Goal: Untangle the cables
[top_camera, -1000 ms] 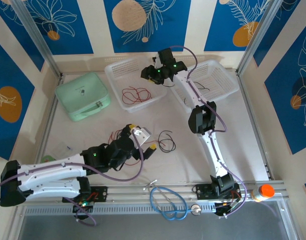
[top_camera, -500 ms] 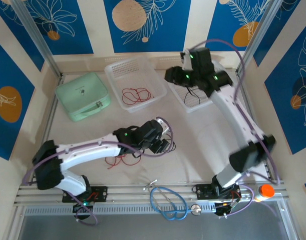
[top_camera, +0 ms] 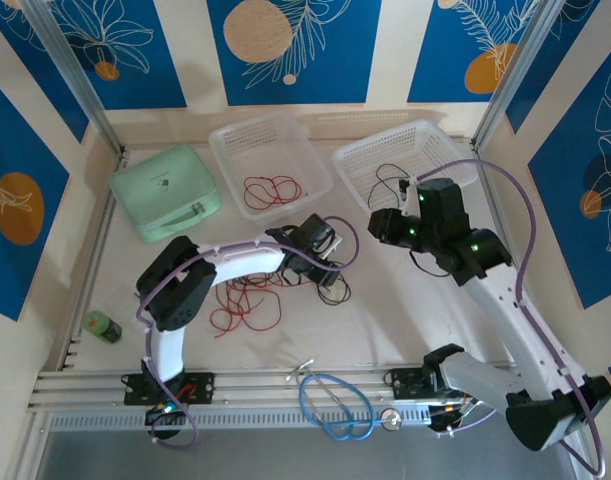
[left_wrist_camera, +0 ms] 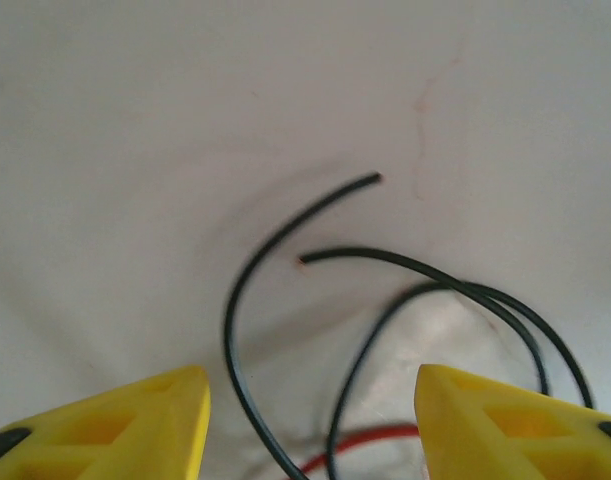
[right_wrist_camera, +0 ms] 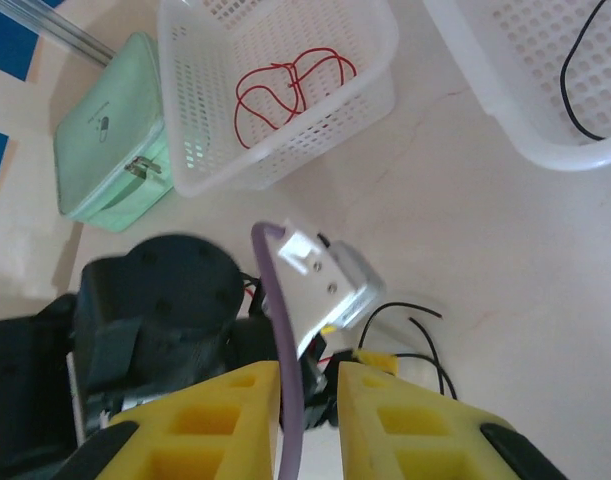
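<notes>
The loose black wire point(left_wrist_camera: 230, 320) lies in open curls on the counter point(top_camera: 385, 310) near its middle, two cut ends pointing toward the far edge. Just beside it, toward the left edge, the loose red wire point(top_camera: 243, 305) sprawls in wider loops; a short stretch of it shows under the black one in the left wrist view, and the two overlap where they meet. The left gripper point(left_wrist_camera: 312, 385) hangs right over the black curls with its jaws spread wide, one yellow tip on each side of the wire, gripping nothing.

A second red wire point(top_camera: 272, 190) is coiled inside the left basket point(top_camera: 225, 150) at the far edge, and a second black wire point(top_camera: 388, 180) rests in the right basket point(top_camera: 440, 140) toward the far right corner, one end lying inside the basket's near rim.

The right gripper point(right_wrist_camera: 307, 368) hovers above the counter between the right basket and the left arm's wrist. Its jaws are drawn nearly together, with a narrow slot left between the yellow tips and no wire in them; the left arm's purple hose point(right_wrist_camera: 275, 300) shows through that slot from below.

A mint-green case point(top_camera: 167, 190) sits by the far left corner, a small green object point(top_camera: 103, 326) lies by the left edge, and a blue cable loop point(top_camera: 335, 405) rests on the rail at the near edge
</notes>
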